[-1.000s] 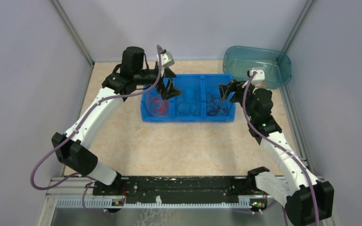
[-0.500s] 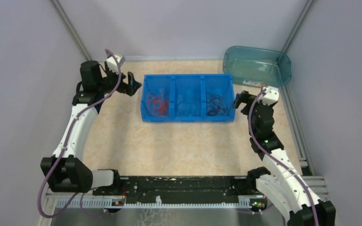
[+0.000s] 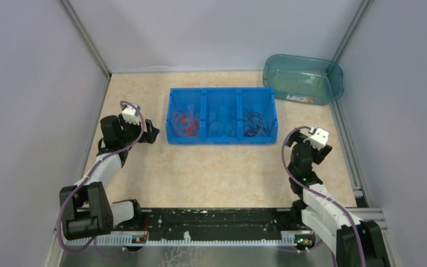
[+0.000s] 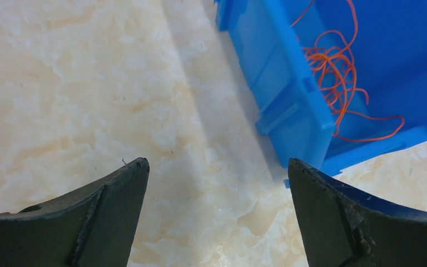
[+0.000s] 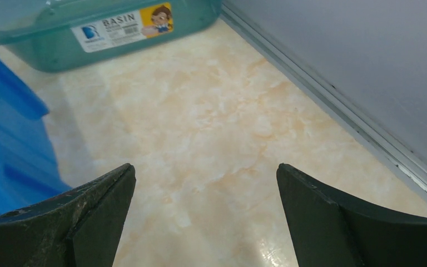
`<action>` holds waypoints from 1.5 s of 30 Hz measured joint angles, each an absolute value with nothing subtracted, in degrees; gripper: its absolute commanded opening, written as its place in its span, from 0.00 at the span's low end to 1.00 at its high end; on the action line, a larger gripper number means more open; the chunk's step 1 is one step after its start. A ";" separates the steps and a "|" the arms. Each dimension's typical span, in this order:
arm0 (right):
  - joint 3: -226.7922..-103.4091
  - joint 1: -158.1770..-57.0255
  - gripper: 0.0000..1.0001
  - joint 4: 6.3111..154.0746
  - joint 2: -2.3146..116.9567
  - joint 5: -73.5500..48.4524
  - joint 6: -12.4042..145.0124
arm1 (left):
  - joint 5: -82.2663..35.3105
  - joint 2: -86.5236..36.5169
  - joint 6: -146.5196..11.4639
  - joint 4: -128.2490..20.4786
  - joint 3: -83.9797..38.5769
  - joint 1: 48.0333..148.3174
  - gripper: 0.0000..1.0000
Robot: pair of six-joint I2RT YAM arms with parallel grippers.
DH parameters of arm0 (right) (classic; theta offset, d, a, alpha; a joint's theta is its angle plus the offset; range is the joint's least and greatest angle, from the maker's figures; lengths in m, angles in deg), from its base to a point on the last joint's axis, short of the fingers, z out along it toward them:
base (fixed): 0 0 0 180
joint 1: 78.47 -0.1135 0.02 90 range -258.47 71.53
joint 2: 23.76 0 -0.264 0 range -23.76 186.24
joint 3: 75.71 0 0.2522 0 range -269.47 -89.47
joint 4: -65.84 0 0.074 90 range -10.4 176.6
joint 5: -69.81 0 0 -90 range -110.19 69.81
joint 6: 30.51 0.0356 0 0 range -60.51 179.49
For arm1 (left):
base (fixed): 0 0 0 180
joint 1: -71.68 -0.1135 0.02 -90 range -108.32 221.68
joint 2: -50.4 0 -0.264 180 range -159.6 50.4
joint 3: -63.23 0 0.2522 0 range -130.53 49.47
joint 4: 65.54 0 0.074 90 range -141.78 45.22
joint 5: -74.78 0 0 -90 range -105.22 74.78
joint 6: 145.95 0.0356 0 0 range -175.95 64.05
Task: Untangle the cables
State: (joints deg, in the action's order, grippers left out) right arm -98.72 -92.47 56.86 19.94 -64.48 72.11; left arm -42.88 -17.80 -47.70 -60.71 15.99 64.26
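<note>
The overhead view alone shows the whole layout: a blue plastic three-compartment bin (image 3: 221, 100) in the middle of the table holds the cables sorted by colour. The orange-red wires (image 3: 185, 120) lie in its left compartment, the blue wires (image 3: 221, 124) in the middle are faint against the plastic, and the black wires (image 3: 254, 123) are on the right.

The left wrist view shows the orange-red loops sharply. It also shows the left gripper (image 4: 216, 167) spread wide and empty over bare table, just beside the bin's corner.

The right wrist view shows the right gripper (image 5: 204, 169) released as well, holding nothing. Ahead of it stands the translucent teal plastic basin (image 5: 44, 50), whose printed label (image 5: 128, 25) reads "BASIN".

The beige marbled tabletop (image 3: 217, 167) is enclosed by pale grey walls (image 3: 28, 83), with a metal rail (image 5: 333, 105) along the right wall's foot.
</note>
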 measured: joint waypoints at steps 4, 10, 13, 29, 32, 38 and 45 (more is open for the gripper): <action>-98.29 -90.55 0.99 50.58 28.23 -66.54 72.55 | -42.16 -20.49 -50.01 -69.91 21.48 64.15 1.00; -94.37 -89.00 0.99 38.28 36.01 -66.73 72.48 | -40.84 -24.34 -52.77 -86.89 28.69 64.12 1.00; -94.22 -88.65 0.99 33.38 38.98 -65.99 72.05 | -40.28 -26.30 -53.71 -96.42 33.02 64.12 1.00; -94.96 -83.53 0.96 19.44 50.87 -56.70 69.12 | -40.38 -36.36 -54.87 -128.47 42.97 64.12 1.00; -95.93 -83.49 0.99 18.47 52.05 -53.86 67.98 | -40.52 -39.66 -54.89 -134.15 43.60 64.12 1.00; -95.07 -83.69 0.99 7.81 58.19 -46.06 63.59 | -40.41 -41.60 -54.89 -136.44 43.51 64.19 1.00; -97.98 -83.45 0.99 11.00 59.53 -43.78 62.91 | -33.08 -40.75 -52.61 -125.52 35.40 70.05 1.00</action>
State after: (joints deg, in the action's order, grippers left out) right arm -97.98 -83.45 11.00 59.53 -43.78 62.91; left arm -33.08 -40.75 -52.61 -125.52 35.40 70.05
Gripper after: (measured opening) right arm 0.990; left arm 0.998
